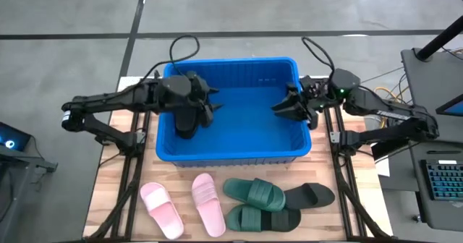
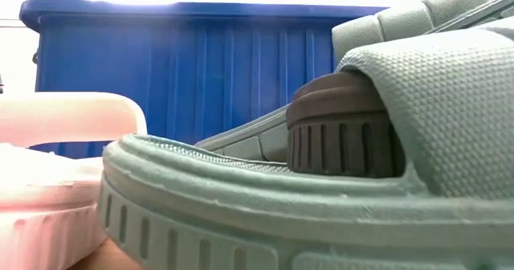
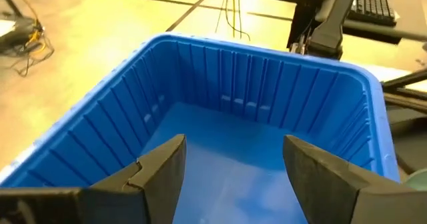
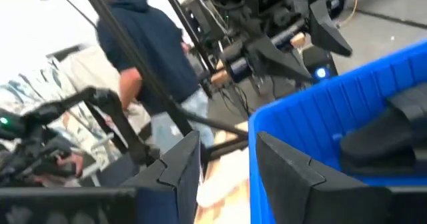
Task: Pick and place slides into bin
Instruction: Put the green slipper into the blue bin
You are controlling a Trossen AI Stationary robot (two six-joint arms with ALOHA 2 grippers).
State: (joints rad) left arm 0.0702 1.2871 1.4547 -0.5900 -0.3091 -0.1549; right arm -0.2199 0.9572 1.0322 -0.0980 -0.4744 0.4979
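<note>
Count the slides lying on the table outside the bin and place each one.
6. Two pink slides lie at the front left. Two green slides are stacked to their right. Two black slides lie at the right. More may be hidden beneath.

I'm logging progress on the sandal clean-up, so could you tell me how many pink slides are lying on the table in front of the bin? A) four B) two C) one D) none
B: the high view shows two pink slides side by side on the wooden table, near the bin's front wall, left of the dark green pair.
</note>
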